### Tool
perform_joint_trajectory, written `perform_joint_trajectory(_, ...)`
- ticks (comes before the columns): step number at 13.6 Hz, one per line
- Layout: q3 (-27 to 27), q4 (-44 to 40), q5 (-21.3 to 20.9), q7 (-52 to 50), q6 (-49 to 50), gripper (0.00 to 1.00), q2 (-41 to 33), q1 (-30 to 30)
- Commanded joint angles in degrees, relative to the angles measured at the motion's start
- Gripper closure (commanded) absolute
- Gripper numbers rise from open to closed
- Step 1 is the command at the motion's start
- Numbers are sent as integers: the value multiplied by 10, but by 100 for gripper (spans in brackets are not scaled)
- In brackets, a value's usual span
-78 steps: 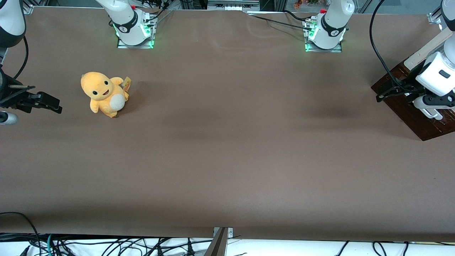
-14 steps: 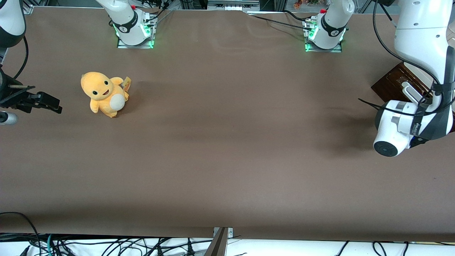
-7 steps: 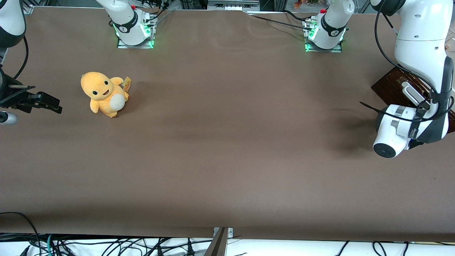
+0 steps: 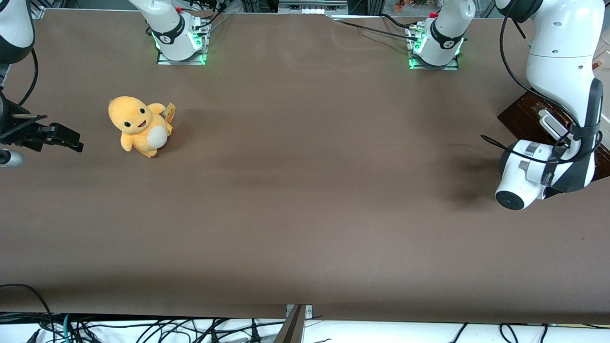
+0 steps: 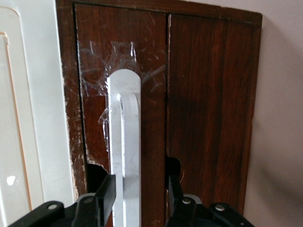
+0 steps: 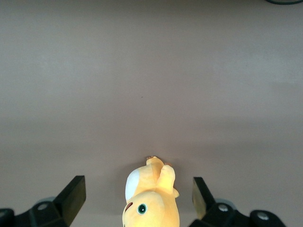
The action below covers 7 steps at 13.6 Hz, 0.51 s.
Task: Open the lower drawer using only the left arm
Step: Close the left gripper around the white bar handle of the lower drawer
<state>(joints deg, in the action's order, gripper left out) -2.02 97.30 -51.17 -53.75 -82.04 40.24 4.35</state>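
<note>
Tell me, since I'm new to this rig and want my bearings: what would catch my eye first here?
Probably the orange plush toy, alone on the brown table toward the parked arm's end. Next, the big white left arm bending over the dark wooden cabinet at the working arm's end. Its gripper is open, fingers straddling a drawer's white bar handle.

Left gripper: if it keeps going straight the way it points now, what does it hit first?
Most likely the white bar handle: the open left gripper straddles it, facing the dark cabinet front. Whether this is the lower drawer's handle is unclear.
</note>
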Motion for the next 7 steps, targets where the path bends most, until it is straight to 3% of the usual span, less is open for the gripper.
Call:
perform_joint_trajectory(1,2,19,-21,-7,8,48,-8,-3)
perform_joint_trajectory(3,3,19,-21,-10,14,57,-9,-3)
perform_joint_trajectory(7,3,19,-19,-11,25,58,-12,-3)
